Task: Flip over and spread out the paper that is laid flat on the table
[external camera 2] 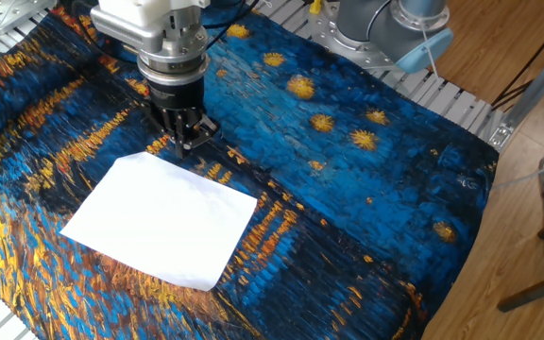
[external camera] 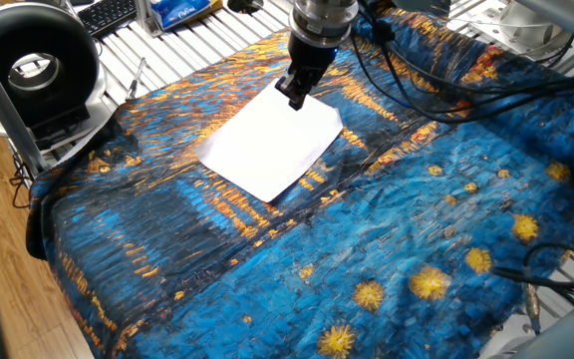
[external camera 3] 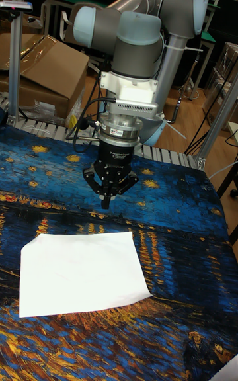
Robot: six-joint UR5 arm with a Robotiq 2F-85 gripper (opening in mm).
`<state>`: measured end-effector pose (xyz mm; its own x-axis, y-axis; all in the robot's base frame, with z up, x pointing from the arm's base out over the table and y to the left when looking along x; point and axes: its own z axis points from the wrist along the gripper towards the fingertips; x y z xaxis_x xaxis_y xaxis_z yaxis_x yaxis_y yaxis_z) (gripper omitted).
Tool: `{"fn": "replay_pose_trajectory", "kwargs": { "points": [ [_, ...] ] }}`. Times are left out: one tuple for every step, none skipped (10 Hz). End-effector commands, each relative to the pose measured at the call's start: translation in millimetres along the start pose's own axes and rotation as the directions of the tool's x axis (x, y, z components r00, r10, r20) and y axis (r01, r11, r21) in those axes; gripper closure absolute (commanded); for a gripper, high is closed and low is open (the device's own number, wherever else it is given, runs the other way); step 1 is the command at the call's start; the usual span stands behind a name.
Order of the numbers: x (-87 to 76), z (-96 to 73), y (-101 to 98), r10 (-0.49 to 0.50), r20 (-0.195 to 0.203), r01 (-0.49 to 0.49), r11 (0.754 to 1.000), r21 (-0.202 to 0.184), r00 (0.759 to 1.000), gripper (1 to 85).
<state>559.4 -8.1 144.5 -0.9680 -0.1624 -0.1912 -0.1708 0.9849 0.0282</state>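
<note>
Paper (external camera 2: 159, 219) lies flat on table (external camera 2: 366, 198), w/ cloth showing all round it. Gripper (external camera 3: 106, 203) hangs just past paper's far edge, above cloth – fingers pressed together, pinching nothing. Cardboard box (external camera 3: 36, 73) behind table – contents not visible.

The arm (external camera 3: 142, 14) is grey tubing with pale blue joint caps and a white block at the wrist. Below it, a ribbed silver collar meets the black gripper (external camera 3: 106, 204), and black cables (external camera 3: 84, 122) loop from the wrist.
</note>
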Motion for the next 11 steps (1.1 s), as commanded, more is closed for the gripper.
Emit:
{"fn": "replay_pose_trajectory", "kwargs": {
  "points": [
    [-0.7, -0.3, 2.1, 0.000, 0.011, 0.000, 1.000, -0.013, 1.000, 84.7],
    [-0.5, -0.3, 0.9, -0.001, 0.010, 0.001, 1.000, -0.009, 1.000, 84.7],
    [-0.8, -0.3, 0.4, -0.001, 0.011, 0.001, 1.000, -0.007, 1.000, 84.7],
    [-0.8, -0.3, -1.6, -0.002, 0.011, 0.002, 1.000, 0.001, 1.000, 84.7],
    [5.7, -0.3, -2.4, 0.016, -0.014, -0.016, 1.000, 0.004, 1.000, 84.7],
    [22.3, -1.1, -5.1, 0.034, -0.077, -0.033, 0.999, 0.017, 0.996, 84.7],
    [31.3, -2.0, 7.4, 0.105, -0.115, -0.109, 0.994, -0.021, 0.988, 84.7],
    [40.7, -3.2, -5.9, 0.162, -0.144, -0.157, 0.987, 0.041, 0.976, 84.7],
    [41.6, -3.3, -7.0, 0.201, -0.145, -0.195, 0.979, 0.052, 0.969, 84.7],
    [34.9, -2.4, -8.5, 0.234, -0.116, -0.229, 0.972, 0.056, 0.965, 84.7],
    [28.1, -2.1, -18.2, 0.207, -0.085, -0.200, 0.976, 0.084, 0.975, 84.7]
  ]
}}
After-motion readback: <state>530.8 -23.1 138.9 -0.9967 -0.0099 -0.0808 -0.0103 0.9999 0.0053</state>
